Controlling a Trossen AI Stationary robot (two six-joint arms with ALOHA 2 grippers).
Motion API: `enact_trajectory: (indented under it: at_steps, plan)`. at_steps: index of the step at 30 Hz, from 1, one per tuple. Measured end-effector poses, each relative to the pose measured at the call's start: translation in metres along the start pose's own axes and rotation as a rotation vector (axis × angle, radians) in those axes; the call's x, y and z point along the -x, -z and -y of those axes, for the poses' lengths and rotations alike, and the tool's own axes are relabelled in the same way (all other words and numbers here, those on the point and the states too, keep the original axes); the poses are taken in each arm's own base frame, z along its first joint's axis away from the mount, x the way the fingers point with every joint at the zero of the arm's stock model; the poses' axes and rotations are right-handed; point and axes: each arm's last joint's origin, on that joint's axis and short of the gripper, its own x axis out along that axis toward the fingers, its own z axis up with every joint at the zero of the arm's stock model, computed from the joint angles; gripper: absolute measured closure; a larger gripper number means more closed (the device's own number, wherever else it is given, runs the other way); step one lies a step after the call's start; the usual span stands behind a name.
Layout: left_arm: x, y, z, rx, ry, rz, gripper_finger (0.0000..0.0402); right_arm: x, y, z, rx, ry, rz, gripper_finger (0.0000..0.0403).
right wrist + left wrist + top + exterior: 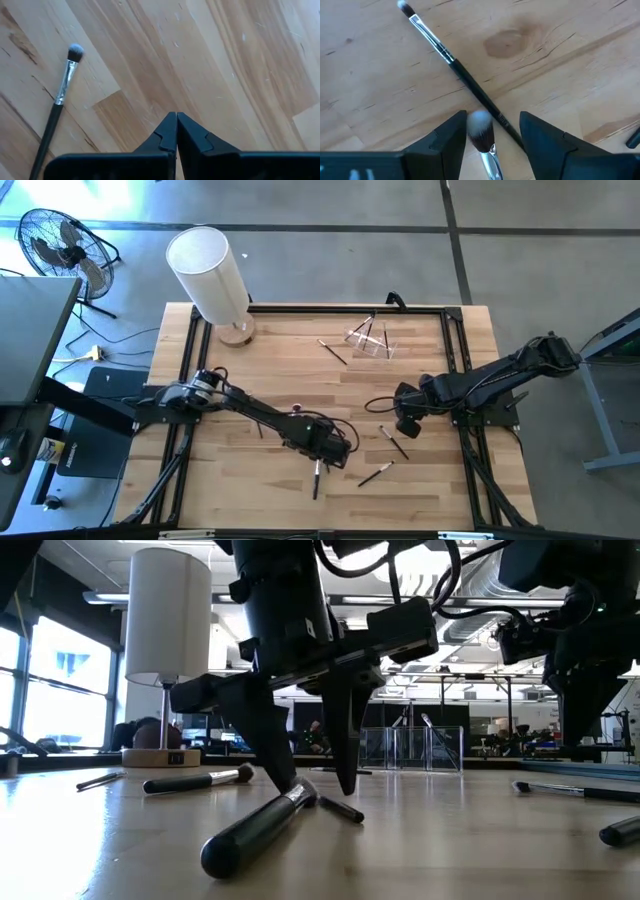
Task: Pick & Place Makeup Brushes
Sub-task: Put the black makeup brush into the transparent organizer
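Down at the front of the wooden table (270,370), the left gripper (312,785) stands with its fingers spread, their tips on or just above the wood, straddling a fluffy makeup brush (482,137). From the wrist view, that brush's pale bristles sit right between the two dark fingers (452,137), and a thin dark brush (450,59) lies slantwise just beyond, its handle running in beside one finger. From table height the fluffy brush lies tilted, its thick black handle pointing toward the front edge, its metal collar between the fingertips.

Over on the right side, the right gripper (176,131) hangs above bare wood with its fingers pressed together, holding nothing. A small brush (59,100) with a grey tip lies near it.

Other brushes are scattered about: two lie on the wood between the two arms toward the front (376,472), another (332,351) rests near a clear plastic holder (370,340) at the back. A white lamp (210,275) stands at the back left corner.
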Motion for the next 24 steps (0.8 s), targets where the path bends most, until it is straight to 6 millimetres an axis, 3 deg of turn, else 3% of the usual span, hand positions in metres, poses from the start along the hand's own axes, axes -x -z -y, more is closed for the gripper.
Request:
enact_trajectory:
  at_steps: [16, 24]
  plan:
    - [0.004, 0.003, -0.002, -0.053, -0.017, -0.024, 0.022, 0.0, -0.001, -0.001, 0.023, 0.0, 0.012, 0.0399]
    - [0.018, 0.01, 0.005, -0.13, -0.056, -0.046, 0.022, 0.0, -0.001, -0.001, 0.022, -0.002, 0.015, 0.0398]
